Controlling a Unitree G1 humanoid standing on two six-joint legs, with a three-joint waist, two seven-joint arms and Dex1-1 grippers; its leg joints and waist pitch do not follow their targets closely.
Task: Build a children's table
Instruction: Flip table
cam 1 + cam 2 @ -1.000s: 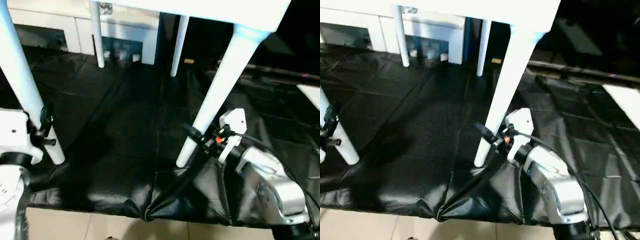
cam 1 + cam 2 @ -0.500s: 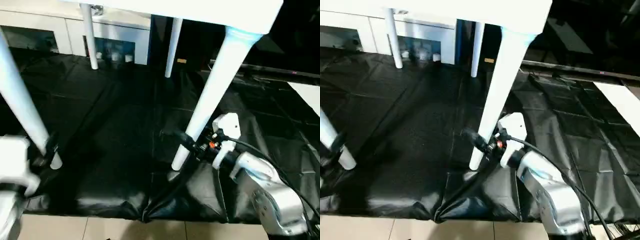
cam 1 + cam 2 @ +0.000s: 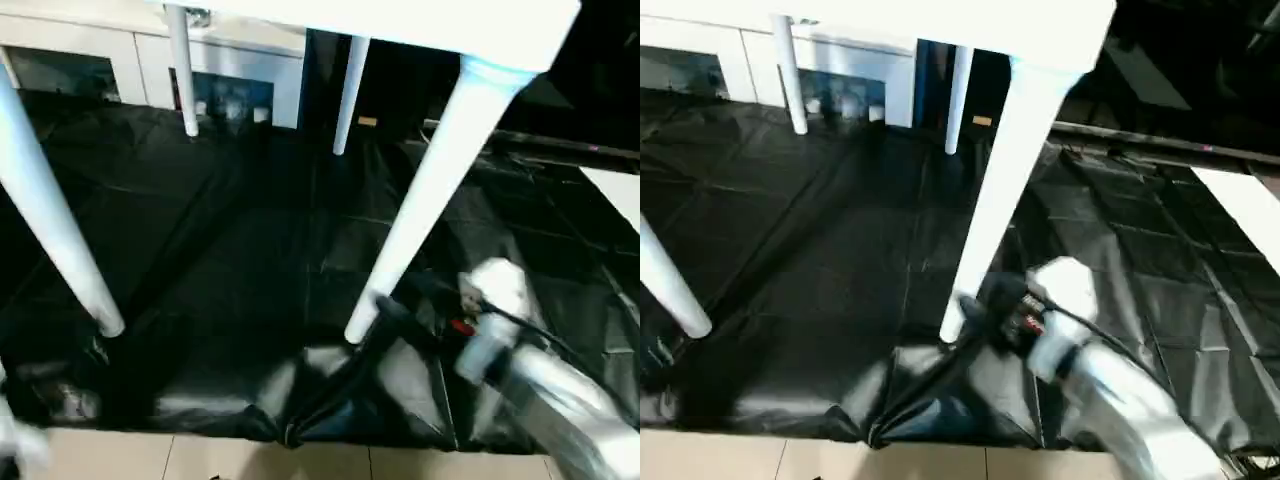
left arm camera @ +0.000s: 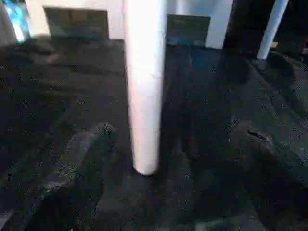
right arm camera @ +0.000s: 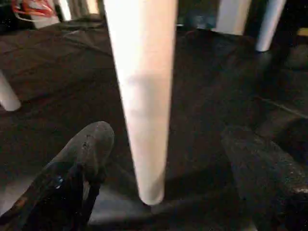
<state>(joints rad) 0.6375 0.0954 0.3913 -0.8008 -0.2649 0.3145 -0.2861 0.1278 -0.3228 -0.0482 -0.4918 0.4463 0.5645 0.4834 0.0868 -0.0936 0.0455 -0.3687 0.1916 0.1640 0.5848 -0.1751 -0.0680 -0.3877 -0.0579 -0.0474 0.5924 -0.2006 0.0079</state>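
Note:
The white children's table stands upright on the black cover, its top (image 3: 400, 20) at the upper edge of the eye views. Four tapered legs reach down: near left (image 3: 50, 220), near right (image 3: 420, 210), and two far ones (image 3: 181, 70) (image 3: 347, 95). My right gripper (image 5: 173, 159) is open, its fingers (image 5: 91, 144) apart on either side of the near right leg's foot (image 5: 151, 192), not touching it; it sits low beside that foot (image 3: 395, 310). My left gripper (image 4: 168, 159) is open too, with the near left leg (image 4: 144, 96) just ahead of its fingers (image 4: 86, 154).
The black cover (image 3: 230, 250) wrinkles at its front edge, with pale floor tiles (image 3: 400, 465) below. A white cabinet (image 3: 100, 60) stands behind the table. A white panel edge (image 3: 615, 190) lies at the right. Something red (image 5: 33, 7) lies far off.
Both grippers have come off the near legs and drawn back toward me. The left arm has dropped to the lower left corner. The table still stands in place.

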